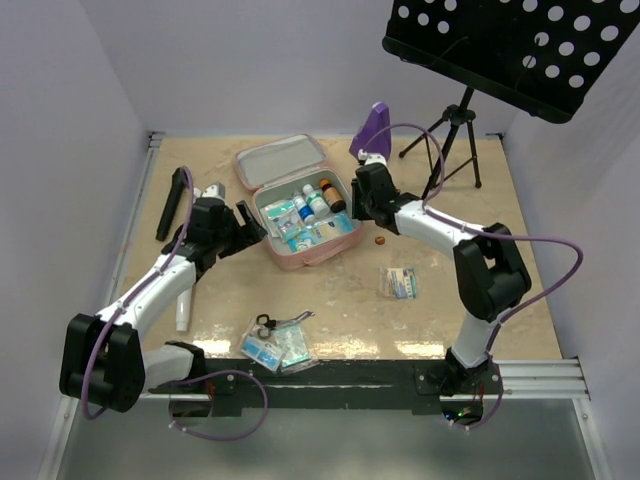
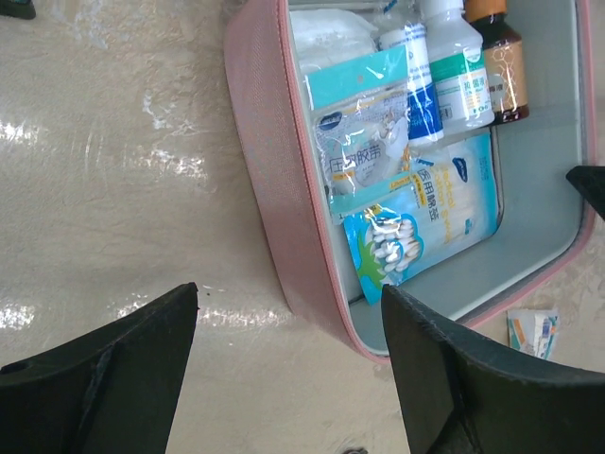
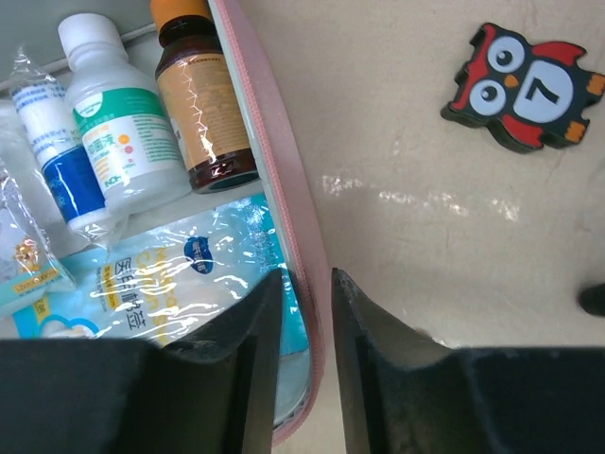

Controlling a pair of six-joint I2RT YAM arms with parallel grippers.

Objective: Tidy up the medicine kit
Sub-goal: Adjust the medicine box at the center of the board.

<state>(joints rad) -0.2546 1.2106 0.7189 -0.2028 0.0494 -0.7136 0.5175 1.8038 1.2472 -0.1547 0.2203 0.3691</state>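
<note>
**Pink medicine kit lies open at mid-worktop, right gripper opening at its right wall**

The medicine kit [image 1: 300, 258], a rounded pink zip case with pale grey lining, has its lid folded back toward the far side of the worktop [image 1: 330, 320]. Inside lie a white bottle [image 3: 123, 132] with a green label, a brown bottle [image 3: 203, 104] with an orange cap, and blue packets [image 2: 444, 203] in Chinese print. The right gripper [image 3: 307, 279], narrow, is opening at the right wall. The left gripper [image 2: 288, 369] stands wide over the near left wall. Beyond the right wall, an owl tile [image 3: 525, 90] reads "7".
</note>
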